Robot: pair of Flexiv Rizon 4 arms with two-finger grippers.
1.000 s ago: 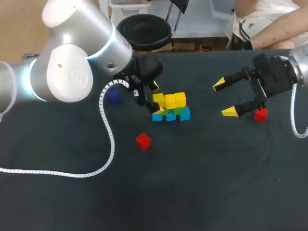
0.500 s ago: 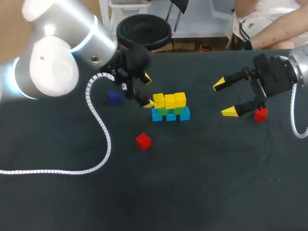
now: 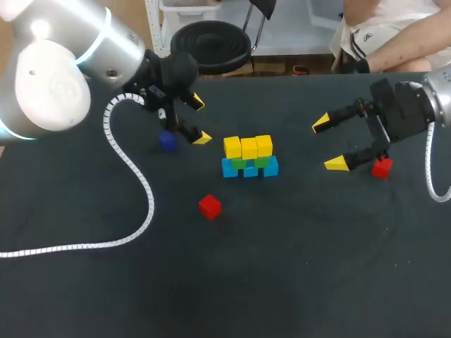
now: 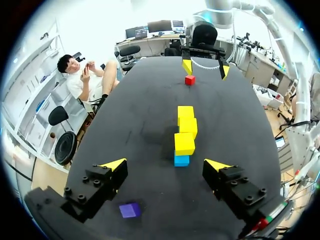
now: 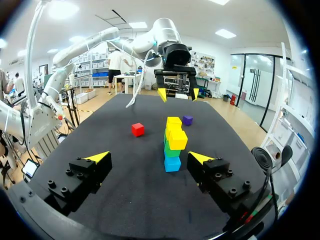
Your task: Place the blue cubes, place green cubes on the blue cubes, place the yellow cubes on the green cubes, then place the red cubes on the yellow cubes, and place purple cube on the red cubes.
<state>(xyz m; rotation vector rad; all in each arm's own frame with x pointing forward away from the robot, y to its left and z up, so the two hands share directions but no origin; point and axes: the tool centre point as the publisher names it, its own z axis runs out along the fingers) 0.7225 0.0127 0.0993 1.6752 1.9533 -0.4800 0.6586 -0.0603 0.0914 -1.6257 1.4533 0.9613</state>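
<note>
Two end effectors, both open and empty: the left end effector [image 3: 199, 121] at 3 o'clock of the purple cube [image 3: 167, 142], the right end effector [image 3: 329, 144] half hiding a red cube [image 3: 382, 167] behind one finger. Between them, yellow cubes [image 3: 248, 147] cover most of the green cubes [image 3: 261, 161] on the blue cubes [image 3: 250, 171]. A second red cube [image 3: 209, 206] lies at their 7 o'clock.

The table [image 3: 317, 267] looks matt, perhaps cloth-covered, the left arm [image 3: 49, 84] shell glossy and smooth, the yellow cubes [image 3: 247, 147] smooth.
</note>
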